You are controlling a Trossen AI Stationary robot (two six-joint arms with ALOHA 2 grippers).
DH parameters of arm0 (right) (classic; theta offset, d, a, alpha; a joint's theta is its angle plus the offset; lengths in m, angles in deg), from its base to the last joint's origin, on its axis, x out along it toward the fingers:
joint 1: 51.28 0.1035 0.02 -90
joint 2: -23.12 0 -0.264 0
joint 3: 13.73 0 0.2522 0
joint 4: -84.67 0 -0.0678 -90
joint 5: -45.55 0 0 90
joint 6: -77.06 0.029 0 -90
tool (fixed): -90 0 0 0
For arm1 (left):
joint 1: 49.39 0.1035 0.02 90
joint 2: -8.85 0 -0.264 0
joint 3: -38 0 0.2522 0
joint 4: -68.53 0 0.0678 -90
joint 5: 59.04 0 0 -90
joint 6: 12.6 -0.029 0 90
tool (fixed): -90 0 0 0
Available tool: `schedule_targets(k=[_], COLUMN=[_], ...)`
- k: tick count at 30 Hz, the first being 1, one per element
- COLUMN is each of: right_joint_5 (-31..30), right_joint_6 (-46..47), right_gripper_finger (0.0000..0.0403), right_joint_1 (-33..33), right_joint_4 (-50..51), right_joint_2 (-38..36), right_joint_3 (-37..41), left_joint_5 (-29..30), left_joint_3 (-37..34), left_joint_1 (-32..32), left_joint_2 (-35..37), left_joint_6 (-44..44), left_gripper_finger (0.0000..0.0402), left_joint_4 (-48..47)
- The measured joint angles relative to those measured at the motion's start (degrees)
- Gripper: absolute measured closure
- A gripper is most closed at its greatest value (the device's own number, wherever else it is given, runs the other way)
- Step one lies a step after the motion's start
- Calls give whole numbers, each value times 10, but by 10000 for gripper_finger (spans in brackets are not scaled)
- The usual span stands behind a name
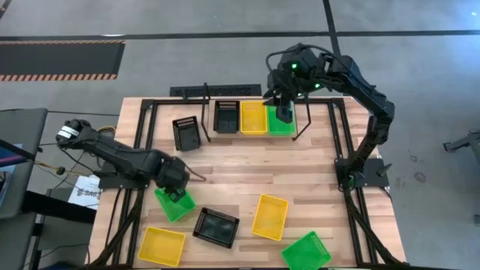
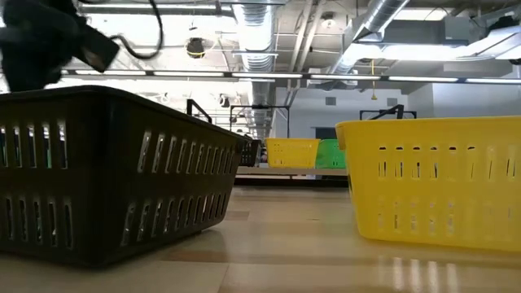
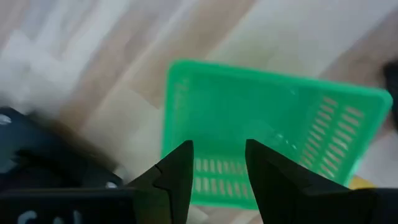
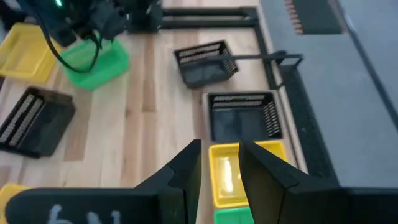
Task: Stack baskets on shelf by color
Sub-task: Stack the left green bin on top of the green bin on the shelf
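Three baskets sit abreast on the shelf [image 1: 300, 120]: black [image 1: 226, 116], yellow [image 1: 253, 118], green [image 1: 282, 122]. Six are left on the table [image 1: 315, 176], one black just beside the shelf. My right pincer [image 1: 283, 111] hovers over the shelved green one, fingers apart, empty. My left pincer [image 1: 177, 196], part open, is above a green basket [image 1: 174, 204]; it grips nothing.
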Motion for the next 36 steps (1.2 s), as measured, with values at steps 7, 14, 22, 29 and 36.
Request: schedule_targets(k=[7, 14, 22, 29, 36], right_joint_5=[1, 1, 0, 0, 0], right_joint_6=[0, 16, 35, 30, 27], right_gripper_finger=[275, 275, 276, 276, 276], right_joint_1=[25, 45, 70, 92, 95], right_joint_4=[-29, -29, -40, -68, -69], right_joint_2=[-1, 0, 0, 0, 0], right_joint_3=[0, 0, 0, 0, 0], left_joint_5=[40, 55, 33, 20, 8], left_joint_3=[0, 0, -46, -108, -133], left_joint_1=[-68, -83, -85, -85, -65], left_joint_2=[-4, -4, -4, -4, -4], left_joint_6=[90, 122, 105, 147, 150], left_gripper_finger=[269, 269, 269, 269, 269], left_joint_4=[-27, -58, -13, 64, 67])
